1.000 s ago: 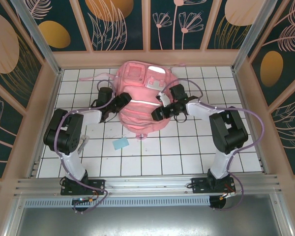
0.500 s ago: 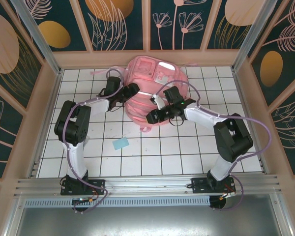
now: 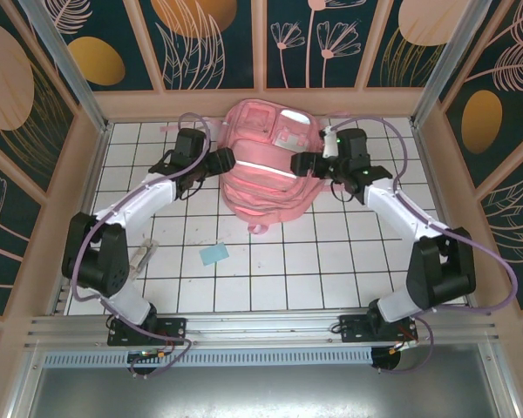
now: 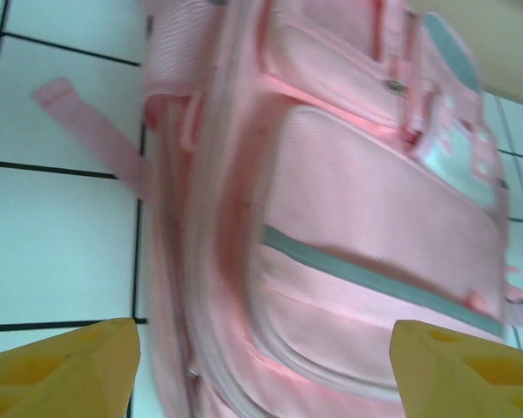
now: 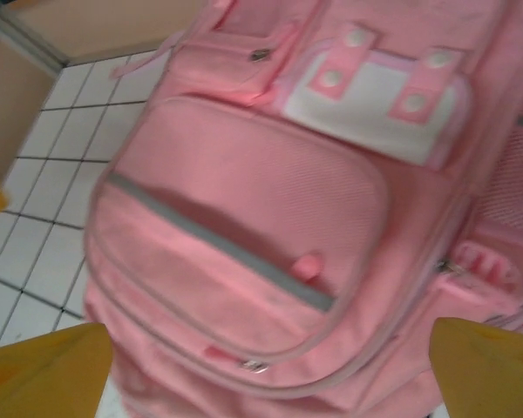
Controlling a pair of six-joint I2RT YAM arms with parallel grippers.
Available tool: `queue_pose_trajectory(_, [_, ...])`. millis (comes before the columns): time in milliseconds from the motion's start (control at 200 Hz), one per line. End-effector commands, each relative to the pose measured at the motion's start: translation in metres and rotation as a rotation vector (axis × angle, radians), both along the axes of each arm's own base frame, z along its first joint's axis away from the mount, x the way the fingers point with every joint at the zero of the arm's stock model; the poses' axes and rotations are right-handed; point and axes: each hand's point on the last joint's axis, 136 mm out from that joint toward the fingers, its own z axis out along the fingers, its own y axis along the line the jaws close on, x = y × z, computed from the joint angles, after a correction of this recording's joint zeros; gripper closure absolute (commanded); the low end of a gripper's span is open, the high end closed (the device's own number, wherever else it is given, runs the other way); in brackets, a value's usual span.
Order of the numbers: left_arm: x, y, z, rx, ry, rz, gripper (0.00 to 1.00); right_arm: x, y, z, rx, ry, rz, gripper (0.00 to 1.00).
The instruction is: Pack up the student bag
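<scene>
Top external: student bag (image 3: 263, 174) between left pincer (image 3: 228, 160) and right pincer (image 3: 297, 164).

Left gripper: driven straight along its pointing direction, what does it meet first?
The student bag. The left gripper points at the bag's side with its jaws open, and in the wrist view the bag lies directly ahead between the fingertips. Depth is unclear: it looks close, but I cannot tell whether they touch.

No readable text, label, brand or number on the student bag (image 3: 261, 174) or elsewhere
</scene>
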Motion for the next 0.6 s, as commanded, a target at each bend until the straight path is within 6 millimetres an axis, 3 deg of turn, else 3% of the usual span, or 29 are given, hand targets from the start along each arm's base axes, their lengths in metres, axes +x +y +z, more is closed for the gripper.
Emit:
queue_pose_trajectory(0, [-0.027, -0.022, -0.014, 0.076, 0.044, -0.111, 0.25, 0.019, 0.004, -0.006, 0.177, 0.081, -0.005, 0.25])
queue_pose_trajectory(65, [-0.031, -0.038, -0.012, 0.071, 0.034, -0.158, 0.26, 0.027, 0.003, -0.022, 0.195, 0.129, -0.039, 0.40])
queue_pose_trajectory(205, [-0.036, -0.064, -0.017, 0.052, 0.032, -0.233, 0.26, 0.034, 0.010, -0.048, 0.246, 0.187, -0.068, 0.50])
queue_pose_trajectory(340, [-0.040, -0.086, -0.020, 0.055, 0.024, -0.293, 0.27, 0.034, 0.025, -0.064, 0.266, 0.217, -0.081, 0.54])
queue_pose_trajectory(380, [-0.040, -0.091, -0.034, 0.079, 0.046, -0.306, 0.27, 0.034, 0.029, -0.070, 0.264, 0.225, -0.089, 0.55])
queue_pose_trajectory(500, [-0.041, -0.102, -0.040, 0.115, 0.045, -0.340, 0.27, 0.037, 0.027, -0.092, 0.275, 0.277, -0.150, 0.59])
queue_pose_trajectory(595, [-0.042, -0.106, -0.042, 0.127, 0.040, -0.357, 0.27, 0.040, 0.027, -0.098, 0.284, 0.280, -0.178, 0.60])
